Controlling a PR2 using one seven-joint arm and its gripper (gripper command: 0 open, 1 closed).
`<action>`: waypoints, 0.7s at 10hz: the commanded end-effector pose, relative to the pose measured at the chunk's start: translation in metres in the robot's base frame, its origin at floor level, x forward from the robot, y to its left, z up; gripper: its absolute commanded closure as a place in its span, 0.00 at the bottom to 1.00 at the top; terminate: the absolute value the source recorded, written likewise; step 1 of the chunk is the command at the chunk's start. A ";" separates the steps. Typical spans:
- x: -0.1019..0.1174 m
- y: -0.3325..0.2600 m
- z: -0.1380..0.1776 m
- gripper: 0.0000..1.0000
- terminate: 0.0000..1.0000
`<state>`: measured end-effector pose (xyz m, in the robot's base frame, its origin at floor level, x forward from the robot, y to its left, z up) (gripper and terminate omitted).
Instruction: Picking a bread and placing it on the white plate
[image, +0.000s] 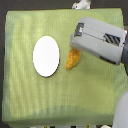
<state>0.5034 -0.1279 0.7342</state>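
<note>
The white plate (46, 56) lies on the green cloth left of the middle, bare. The bread (72, 59), golden-orange and bumpy, lies on the cloth just to the exterior view's right of the plate, apart from it. My gripper's grey housing (97, 39) reaches in from the right and covers the bread's upper end. The fingertips are hidden under the housing, so I cannot tell whether they are open or shut, or whether they touch the bread.
The green cloth (30, 95) covers the whole table top, with edges at the left and front. A small white object (80, 5) sits beyond the far edge. Part of the robot's body (121, 112) shows at the lower right.
</note>
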 end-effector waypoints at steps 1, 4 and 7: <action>0.002 -0.009 0.012 1.00 0.00; 0.008 -0.011 0.063 1.00 0.00; 0.021 0.000 0.115 1.00 0.00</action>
<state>0.5077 -0.1360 0.7749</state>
